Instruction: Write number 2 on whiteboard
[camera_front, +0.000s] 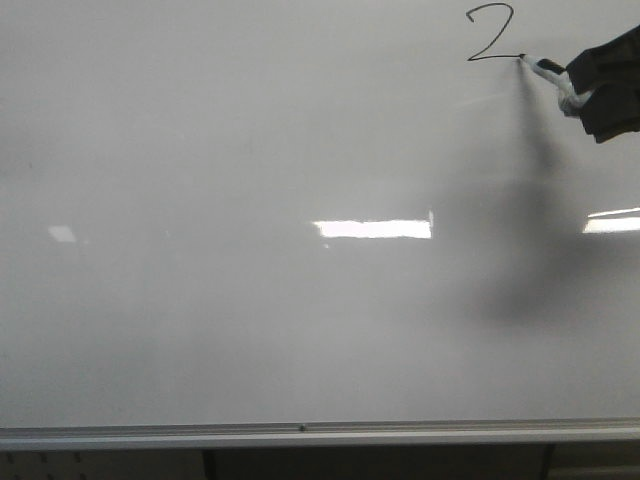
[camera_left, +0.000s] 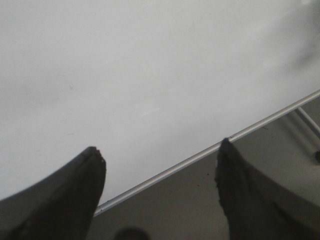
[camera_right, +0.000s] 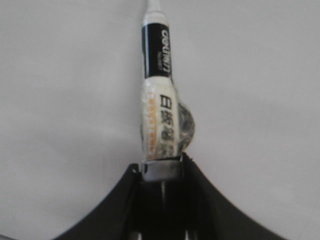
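The number 2 (camera_front: 490, 33) is seen only in the front view, top right on the whiteboard (camera_front: 250, 150), beside the marker (camera_right: 157, 95) pinched by the right end effector (camera_right: 162, 167), while the left end effector (camera_left: 160, 167) is spread, its arm cut off.

The light is soft and a little dim. On the whiteboard (camera_front: 200, 150) I see bright rectangular glare patches, and my right gripper (camera_front: 600, 85) throws a blurry dark shadow below. Both wrist views are grainy.
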